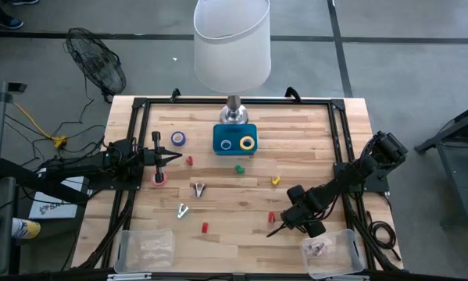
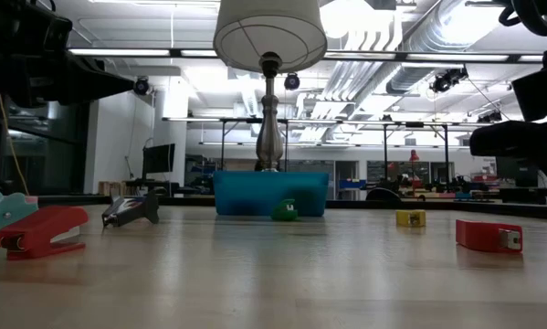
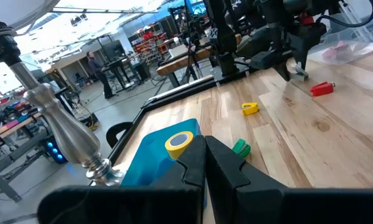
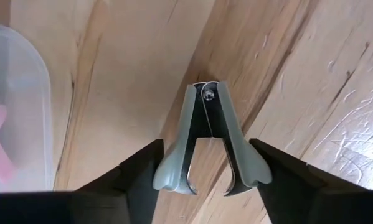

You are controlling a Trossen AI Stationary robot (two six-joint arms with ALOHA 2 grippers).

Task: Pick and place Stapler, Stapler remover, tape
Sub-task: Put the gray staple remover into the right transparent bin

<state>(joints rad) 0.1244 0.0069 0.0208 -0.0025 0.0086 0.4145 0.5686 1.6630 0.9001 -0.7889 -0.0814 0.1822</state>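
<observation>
Right gripper (image 4: 205, 171), low at lower right of high view, fingers spread either side of staple remover (image 4: 206, 140) lying flat on desk (image 4: 311, 74), apparently lined up to pinch its wings; left gripper (image 3: 205, 163) clenched, empty, idle at left.

Lamp (image 1: 232, 47) behind blue tray (image 1: 220, 136); fan (image 1: 95, 61) off-table.

open wood is left along the bench (image 1: 241, 242) front between the two clear containers (image 1: 146, 248). the rear centre is blocked by the lamp (image 1: 232, 47) and the blue tray (image 1: 234, 139). the middle is dotted with small blocks (image 1: 239, 168) and staple removers (image 1: 198, 188), with gaps between them.
</observation>
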